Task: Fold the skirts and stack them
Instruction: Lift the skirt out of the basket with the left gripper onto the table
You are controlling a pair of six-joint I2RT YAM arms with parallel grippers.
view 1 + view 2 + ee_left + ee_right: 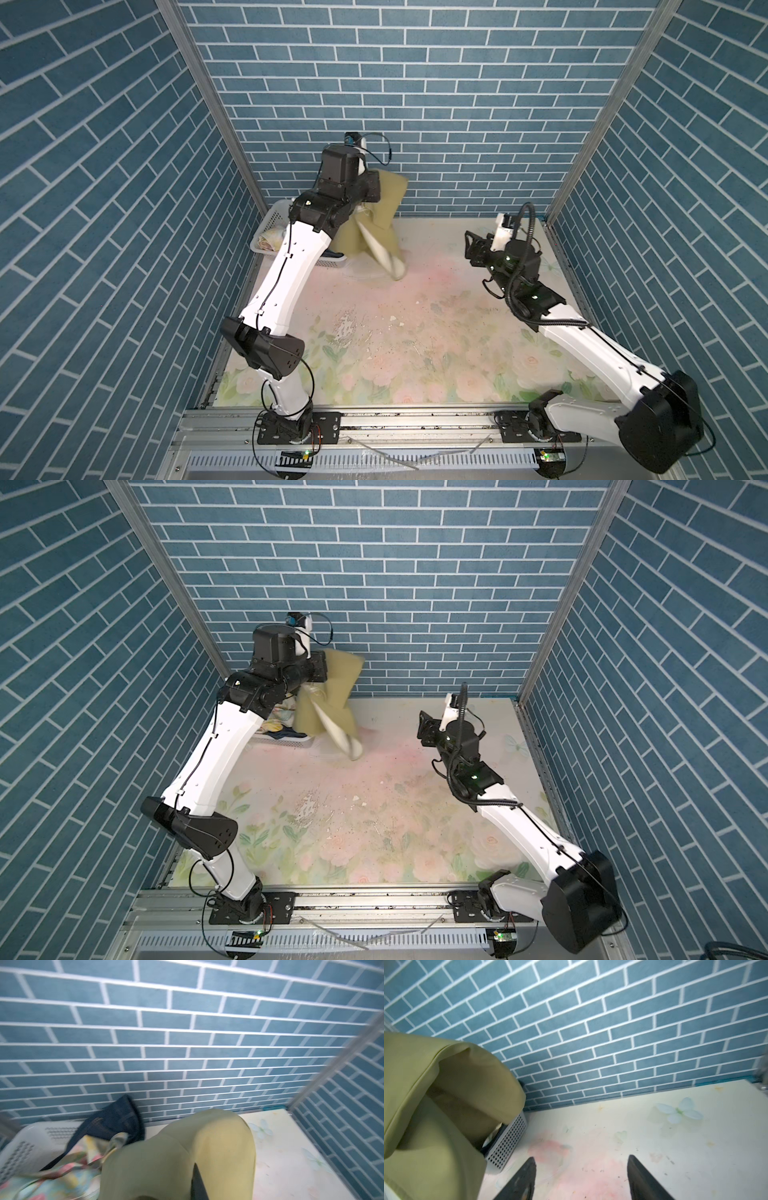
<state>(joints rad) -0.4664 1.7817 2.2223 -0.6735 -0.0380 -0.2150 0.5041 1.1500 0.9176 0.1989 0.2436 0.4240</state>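
Three skirts: olive skirt pinched by left gripper; floral skirt, denim skirt in one basket. Right gripper spread.

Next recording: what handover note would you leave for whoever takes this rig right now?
Left gripper: shut on the plain olive-green cloth skirt, held up beside the white perforated plastic basket.
Right gripper: open, empty, over the floral table.
Pastel floral skirt and dark blue denim skirt: in the basket.
Done: nothing folded or stacked.
To do: lay out, fold and stack all three.
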